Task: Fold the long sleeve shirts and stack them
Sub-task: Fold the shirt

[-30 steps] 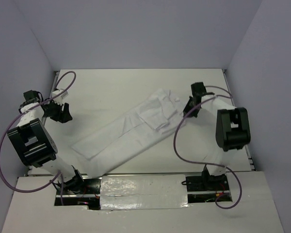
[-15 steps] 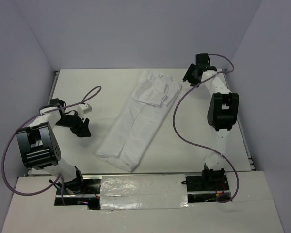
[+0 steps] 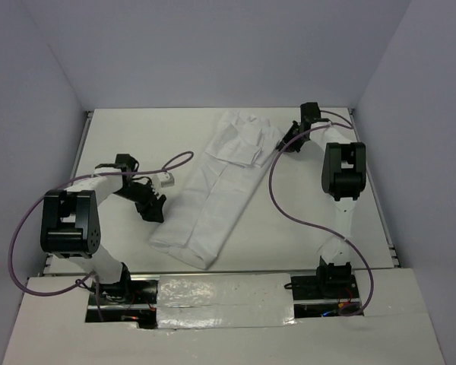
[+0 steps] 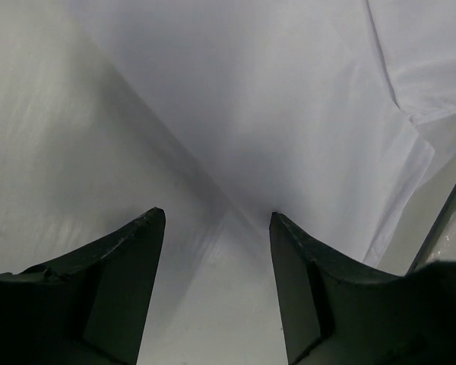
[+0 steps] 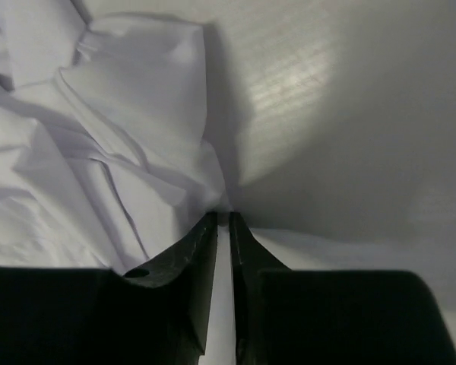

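The long sleeve shirt (image 3: 213, 190) is white and wrinkled, folded into a long strip running diagonally from the far middle of the table toward the near left. My left gripper (image 3: 156, 207) stands open low over the table beside the strip's left edge. In the left wrist view, bare tabletop shows between its fingers (image 4: 216, 217) and the shirt (image 4: 289, 99) begins just past the tips. My right gripper (image 3: 283, 144) is at the strip's far right corner. In the right wrist view its jaws (image 5: 222, 217) are almost together, pinching the edge of the bunched shirt (image 5: 99, 152).
The white tabletop (image 3: 121, 137) is enclosed by grey walls at the left, back and right. Purple cables loop from both arms, one over the table (image 3: 277, 217) near the shirt's right side. Both arm bases sit at the near edge.
The shirt has swung from a flatter diagonal to a steeper one. My left gripper moved right to the shirt's left edge. My right gripper came to the far corner and its jaws narrowed.
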